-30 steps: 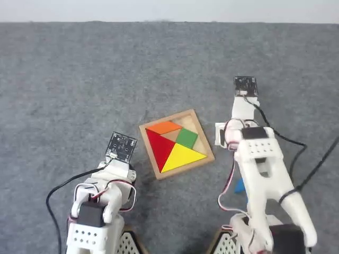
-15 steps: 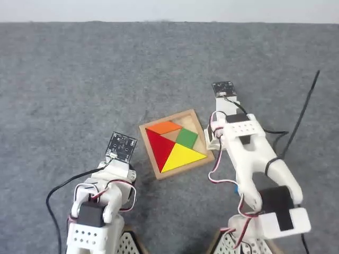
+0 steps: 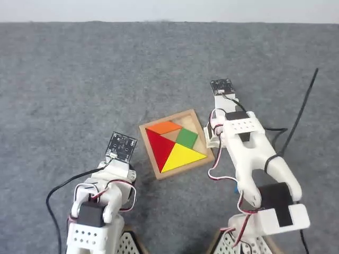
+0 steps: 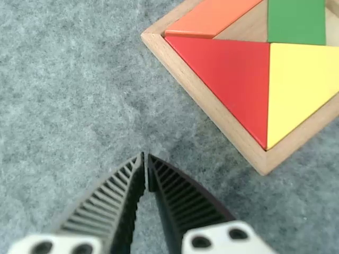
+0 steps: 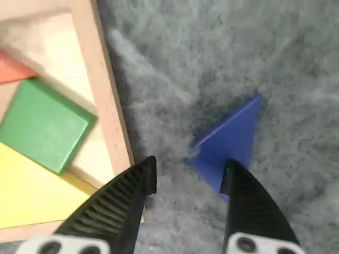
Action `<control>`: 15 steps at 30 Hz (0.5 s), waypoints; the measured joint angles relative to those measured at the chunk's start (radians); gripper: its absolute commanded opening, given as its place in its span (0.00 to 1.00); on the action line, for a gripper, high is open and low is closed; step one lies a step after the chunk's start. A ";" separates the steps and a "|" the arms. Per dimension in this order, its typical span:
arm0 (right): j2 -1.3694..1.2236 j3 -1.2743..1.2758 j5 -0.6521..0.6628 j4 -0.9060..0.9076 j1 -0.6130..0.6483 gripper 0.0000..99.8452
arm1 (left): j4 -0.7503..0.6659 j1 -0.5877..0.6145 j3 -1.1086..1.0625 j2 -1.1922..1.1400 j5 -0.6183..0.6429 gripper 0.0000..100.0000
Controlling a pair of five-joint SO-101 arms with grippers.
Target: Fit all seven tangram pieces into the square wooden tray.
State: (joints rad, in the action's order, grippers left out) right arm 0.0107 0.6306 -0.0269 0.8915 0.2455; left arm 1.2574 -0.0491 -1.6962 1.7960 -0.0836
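Matting (image 3: 79, 79) under the rig is grey and felt-like. On it I read the square wooden tray (image 3: 186, 168), pale-grained with a raised rim, holding flat smooth pieces: a red triangle (image 3: 159, 148), a yellow triangle (image 3: 183, 156), a green square (image 3: 186, 137) and an orange parallelogram (image 3: 164, 127). A blue triangle (image 5: 230, 143) lies on the matting just outside the rim. The right gripper (image 5: 189, 161) has its ribbed black fingers moderately spread over that triangle's edge, clamping nothing. The left gripper (image 4: 144, 156) is closed tip to tip, empty, near a tray corner.
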 measured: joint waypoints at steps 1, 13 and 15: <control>0.000 0.000 0.000 0.000 -0.002 0.21 | 0.000 0.000 0.000 0.000 0.000 0.01; -0.060 -0.072 0.002 0.054 -0.157 0.21 | 0.000 0.000 0.000 0.000 0.000 0.01; -0.118 -0.109 0.002 0.066 -0.160 0.21 | 0.000 0.000 0.000 0.000 0.000 0.01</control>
State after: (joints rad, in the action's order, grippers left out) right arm -0.1074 0.5217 -0.0253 0.9574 0.0859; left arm 1.2574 -0.0491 -1.6962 1.7960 -0.0836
